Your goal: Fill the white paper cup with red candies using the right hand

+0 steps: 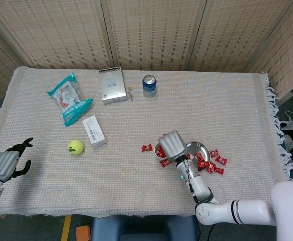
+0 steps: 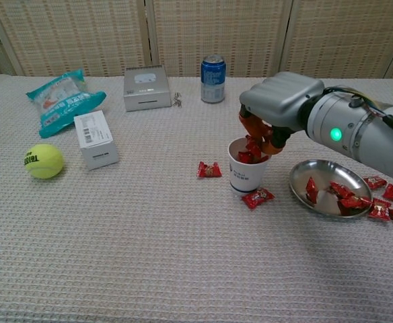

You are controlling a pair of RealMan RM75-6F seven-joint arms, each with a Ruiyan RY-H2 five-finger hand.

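The white paper cup (image 2: 247,174) stands mid-table with red candies in it; in the head view the cup (image 1: 159,152) is partly hidden. My right hand (image 2: 282,105) hovers right over its mouth, fingers curled down and pinching a red candy at the rim. From the head view the right hand (image 1: 172,145) covers most of the cup. A metal dish (image 2: 299,187) with more red candies lies right of the cup. Loose candies lie at the cup's left (image 2: 208,169) and front (image 2: 258,197). My left hand (image 1: 6,163) hovers at the table's left edge, fingers apart, holding nothing.
A soda can (image 2: 213,79), a grey box (image 2: 146,88) and a teal snack bag (image 2: 64,98) stand along the back. A small white box (image 2: 95,138) and a tennis ball (image 2: 44,161) sit at the left. Several candies (image 2: 387,197) lie right of the dish.
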